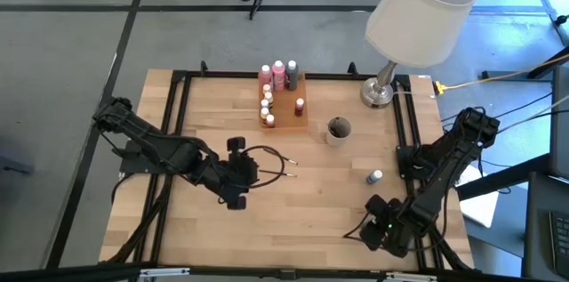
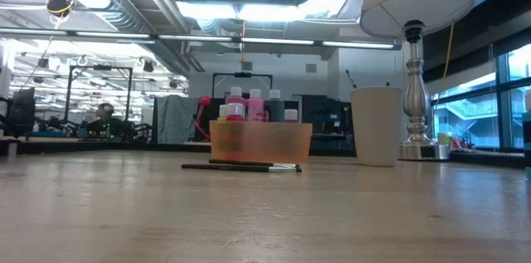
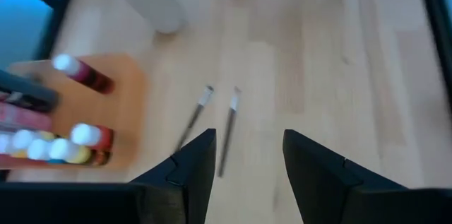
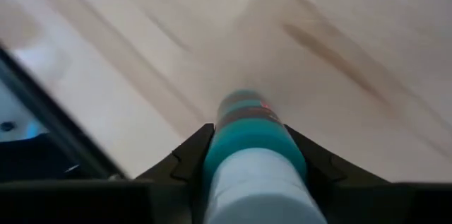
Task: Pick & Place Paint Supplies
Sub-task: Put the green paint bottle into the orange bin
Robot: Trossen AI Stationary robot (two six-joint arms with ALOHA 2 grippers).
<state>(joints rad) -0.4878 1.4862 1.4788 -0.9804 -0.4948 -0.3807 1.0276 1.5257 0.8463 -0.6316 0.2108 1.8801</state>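
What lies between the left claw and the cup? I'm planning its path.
In the high view, two paintbrushes lie just ahead of the left claw; beyond them, bare table up to the cup.

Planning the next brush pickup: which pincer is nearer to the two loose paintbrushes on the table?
Left. The left pincer hangs open right by the two paintbrushes, near the table's middle. The right pincer is far off at the near right corner, around a teal paint bottle.

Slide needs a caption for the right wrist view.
Right gripper closing around a teal paint bottle above the wooden table.
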